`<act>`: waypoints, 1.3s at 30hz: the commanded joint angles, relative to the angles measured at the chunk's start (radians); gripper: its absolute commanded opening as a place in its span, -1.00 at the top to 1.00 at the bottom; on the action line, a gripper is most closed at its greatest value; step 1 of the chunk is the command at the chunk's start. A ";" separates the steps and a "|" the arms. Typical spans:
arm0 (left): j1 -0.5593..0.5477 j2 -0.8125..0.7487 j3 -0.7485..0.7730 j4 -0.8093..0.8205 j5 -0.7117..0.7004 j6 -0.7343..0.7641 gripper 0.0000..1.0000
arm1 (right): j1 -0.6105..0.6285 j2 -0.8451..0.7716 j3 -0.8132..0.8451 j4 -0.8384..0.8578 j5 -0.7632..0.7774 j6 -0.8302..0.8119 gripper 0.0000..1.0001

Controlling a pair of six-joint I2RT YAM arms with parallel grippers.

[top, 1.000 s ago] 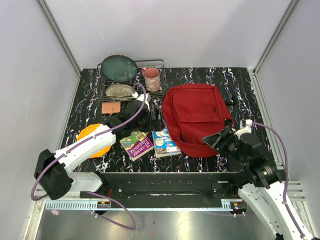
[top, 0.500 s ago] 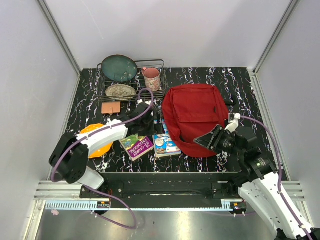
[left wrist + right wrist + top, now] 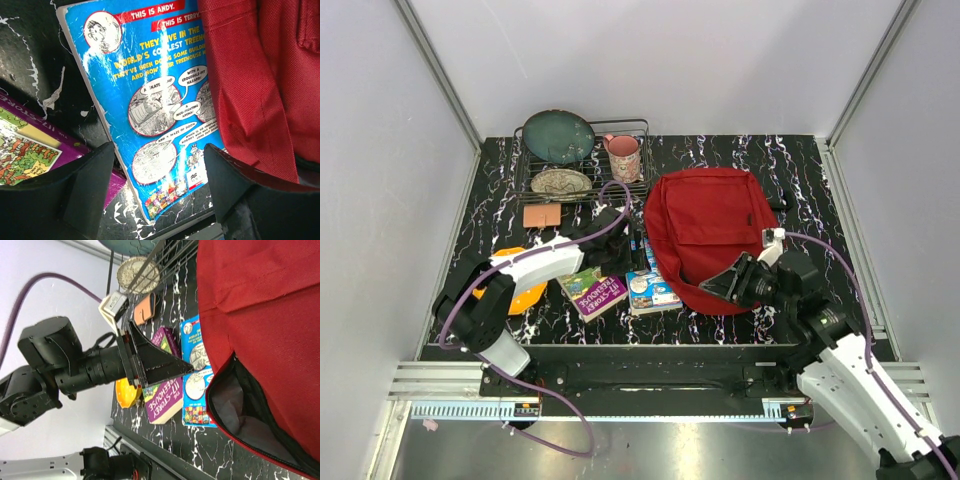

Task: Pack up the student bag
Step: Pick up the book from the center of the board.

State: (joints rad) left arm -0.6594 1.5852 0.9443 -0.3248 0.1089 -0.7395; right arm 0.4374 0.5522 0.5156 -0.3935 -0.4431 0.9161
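From above, the red student bag [image 3: 710,225] lies right of the tabletop's [image 3: 800,170] middle, its mouth toward the near edge, where the right claw [image 3: 728,283] sits — not clenched, though how far open or closed, I cannot tell. Left wrist: the left claw [image 3: 160,175] is released, jaws straddling the blue book [image 3: 160,100] without touching it — best to come lower and centre before pinching. Right wrist: the mouth [image 3: 235,410] gapes; it should be kept wide.

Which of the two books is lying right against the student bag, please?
The blue book, whose right edge meets the student bag; the purple book lies on its other side, apart from the bag.
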 commanded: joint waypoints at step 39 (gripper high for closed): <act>0.027 -0.011 -0.032 0.059 0.026 0.029 -0.64 | 0.370 0.919 0.244 0.139 0.733 0.009 -0.11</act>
State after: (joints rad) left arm -0.6392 1.5860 0.9134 -0.3103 0.1089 -0.7296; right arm 0.8333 1.4464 0.7589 -0.2615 0.2333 0.9455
